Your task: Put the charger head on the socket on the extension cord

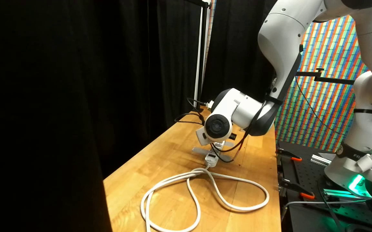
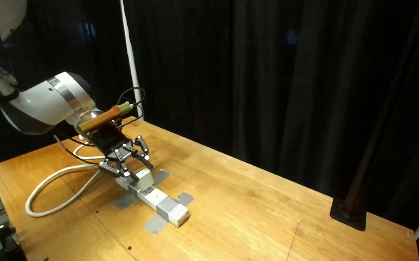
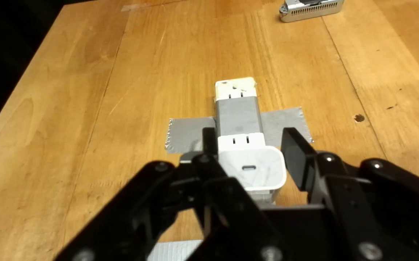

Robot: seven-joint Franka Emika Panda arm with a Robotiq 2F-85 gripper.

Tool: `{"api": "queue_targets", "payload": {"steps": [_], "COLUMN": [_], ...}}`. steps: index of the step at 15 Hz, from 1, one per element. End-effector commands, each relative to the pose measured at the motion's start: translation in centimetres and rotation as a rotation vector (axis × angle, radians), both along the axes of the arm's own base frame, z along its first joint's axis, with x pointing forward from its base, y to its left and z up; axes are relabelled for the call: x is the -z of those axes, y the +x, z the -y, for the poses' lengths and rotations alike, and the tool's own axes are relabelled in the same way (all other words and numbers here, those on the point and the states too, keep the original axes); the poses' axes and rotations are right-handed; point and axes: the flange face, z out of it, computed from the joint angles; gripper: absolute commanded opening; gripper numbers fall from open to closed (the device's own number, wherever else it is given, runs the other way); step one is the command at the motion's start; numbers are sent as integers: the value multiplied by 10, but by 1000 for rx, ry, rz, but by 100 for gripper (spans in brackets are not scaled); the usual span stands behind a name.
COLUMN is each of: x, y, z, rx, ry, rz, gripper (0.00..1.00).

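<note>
The charger head [image 2: 146, 180], a white cube, stands slightly tilted over the socket block [image 2: 156, 197] of the extension cord. Its prongs show between its underside and the socket face; how deep they sit I cannot tell. In the wrist view the charger head [image 3: 253, 168] covers part of the block [image 3: 241, 141]. My gripper [image 2: 143, 172] is around the charger head. In the wrist view my gripper [image 3: 253, 148] has the charger head between its fingers; whether the left finger is touching it cannot be told. The extension cord's cable [image 1: 189, 174] lies in loops. The arm hides the charger head there.
Grey tape [image 2: 155, 224] holds the block to the wooden table [image 2: 238, 203]. A metal box [image 3: 312, 11] lies at the far end in the wrist view. A dark post on a square base [image 2: 349, 214] stands on the table. Black curtains [image 2: 285, 90] hang along the table's side.
</note>
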Motion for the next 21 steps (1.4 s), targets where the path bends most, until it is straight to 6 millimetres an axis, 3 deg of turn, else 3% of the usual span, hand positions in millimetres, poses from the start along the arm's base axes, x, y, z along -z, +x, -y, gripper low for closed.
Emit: {"api": "queue_targets", "payload": {"steps": [1,11,13,15,19,21], "x": [0,9,9,6,-14,-31], "y": [2,-1,-1,-2,-1,0], "z": [0,-2,-1,0,3,5], "rx": [-11,-1,5,5,1,-9], "ry": [20,46,51,44,2,-32], "rz": [22,29,31,41,103,160], "gripper": [23,23,72,74,100,100]}}
